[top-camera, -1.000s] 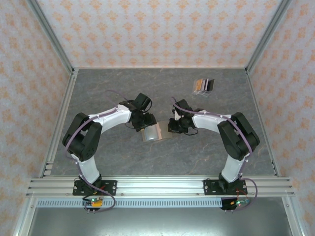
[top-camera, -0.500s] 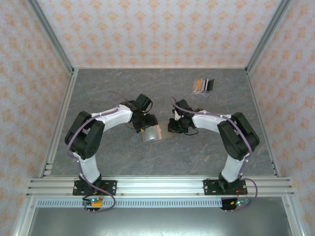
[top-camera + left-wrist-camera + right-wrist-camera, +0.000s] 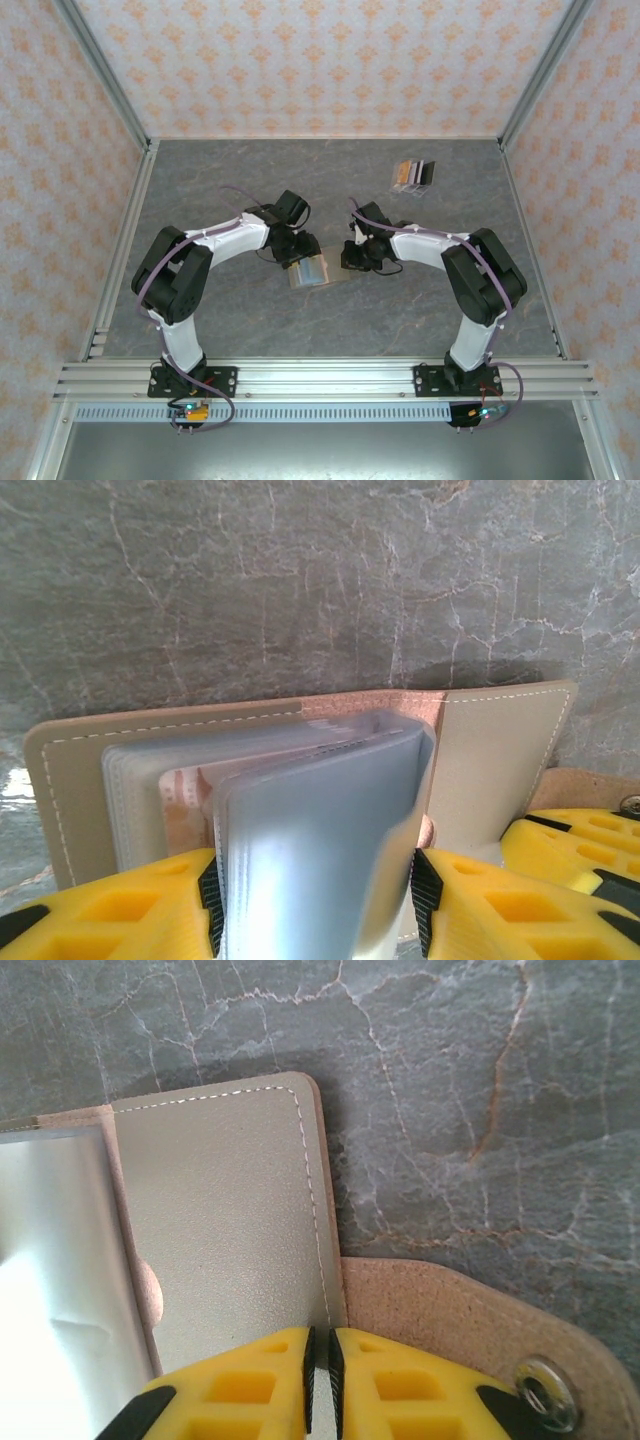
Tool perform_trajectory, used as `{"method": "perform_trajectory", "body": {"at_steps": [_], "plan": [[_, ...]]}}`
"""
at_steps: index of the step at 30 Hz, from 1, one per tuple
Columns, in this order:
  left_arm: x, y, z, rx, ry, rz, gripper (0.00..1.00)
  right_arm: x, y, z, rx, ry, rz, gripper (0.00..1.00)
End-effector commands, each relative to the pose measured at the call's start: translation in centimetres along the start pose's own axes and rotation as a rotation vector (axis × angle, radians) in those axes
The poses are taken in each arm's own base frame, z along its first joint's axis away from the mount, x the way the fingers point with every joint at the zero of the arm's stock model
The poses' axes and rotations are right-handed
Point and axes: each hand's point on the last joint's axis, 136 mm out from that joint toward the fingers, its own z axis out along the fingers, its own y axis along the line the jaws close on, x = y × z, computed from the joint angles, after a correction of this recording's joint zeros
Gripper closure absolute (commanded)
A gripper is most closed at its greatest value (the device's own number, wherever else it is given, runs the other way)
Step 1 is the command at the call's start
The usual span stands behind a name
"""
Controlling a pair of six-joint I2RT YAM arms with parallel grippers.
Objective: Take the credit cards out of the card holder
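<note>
The tan card holder (image 3: pixel 312 272) lies open on the grey table between my two grippers. In the left wrist view its khaki cover (image 3: pixel 490 750) spreads flat and a stack of clear grey-blue sleeves (image 3: pixel 320 820) stands up from it. My left gripper (image 3: pixel 315 890) has its pads against both sides of that stack. A pinkish credit card (image 3: pixel 185 800) shows inside a sleeve behind it. My right gripper (image 3: pixel 320 1360) is shut on the edge of the holder's right flap (image 3: pixel 230 1210), beside the tan snap tab (image 3: pixel 450 1310). Several credit cards (image 3: pixel 412 176) lie in a row at the back right.
Patterned walls and metal rails (image 3: pixel 120 250) close the table on the left, back and right. Open grey tabletop (image 3: pixel 250 180) stretches behind the grippers and to both sides. The arm bases (image 3: pixel 190 378) sit on the near rail.
My left jaws have come closer together around the sleeves, which now stand a little more upright. The right gripper and the card holder's cover have stayed where they were.
</note>
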Motion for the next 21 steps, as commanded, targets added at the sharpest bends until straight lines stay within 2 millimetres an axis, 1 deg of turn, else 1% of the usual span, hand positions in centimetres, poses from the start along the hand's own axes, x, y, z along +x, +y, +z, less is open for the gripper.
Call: {"method": "perform_trajectory", "body": {"at_steps": [1,11,17,21], "plan": [[-0.1,-2.1,-1.7,0.084,-0.020,0.053,0.47,1.1,-1.3,1.5,0.037,0.042,0.016,0.84],[0.6,-4.9,-2.3,0.190,-0.001,0.094,0.47,0.9,-1.1,1.2,0.028,0.026,0.008,0.84],[1.4,-6.0,-2.2,0.192,0.018,0.147,0.47,0.5,-0.5,0.1,0.004,-0.017,-0.011,0.84],[1.4,-6.5,-2.2,0.208,0.018,0.148,0.47,-0.2,-0.3,-1.4,-0.007,-0.096,-0.021,0.84]]}}
